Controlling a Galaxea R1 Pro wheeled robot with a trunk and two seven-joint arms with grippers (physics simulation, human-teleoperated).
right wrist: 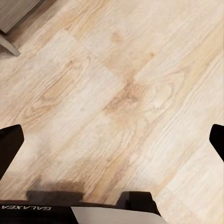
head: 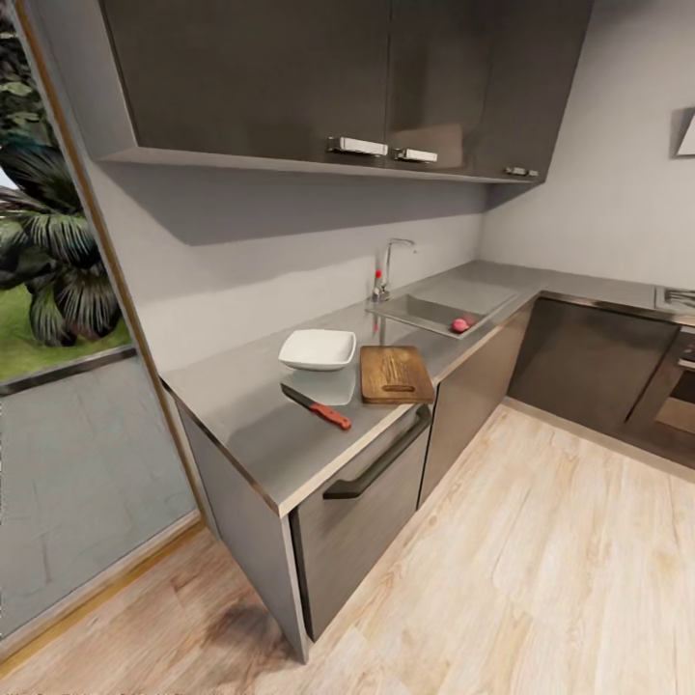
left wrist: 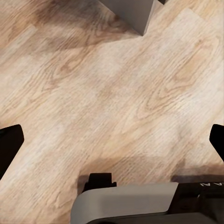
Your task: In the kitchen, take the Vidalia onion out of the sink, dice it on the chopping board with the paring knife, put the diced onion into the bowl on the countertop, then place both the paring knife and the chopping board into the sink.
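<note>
In the head view the grey countertop carries the white square bowl, the dark-brown chopping board beside it, and the paring knife with its orange-red handle nearer the front edge. Further along, the pinkish-red Vidalia onion lies in the steel sink below the curved tap. My left gripper hangs open over the wooden floor, its dark fingertips far apart. Over the floor too, my right gripper is open and holds nothing.
Dark wall cabinets hang above the counter. A dishwasher front with a black handle sits under the board. A window fills the left side. An oven and hob stand at the right. Light wooden floor spreads before the cabinets.
</note>
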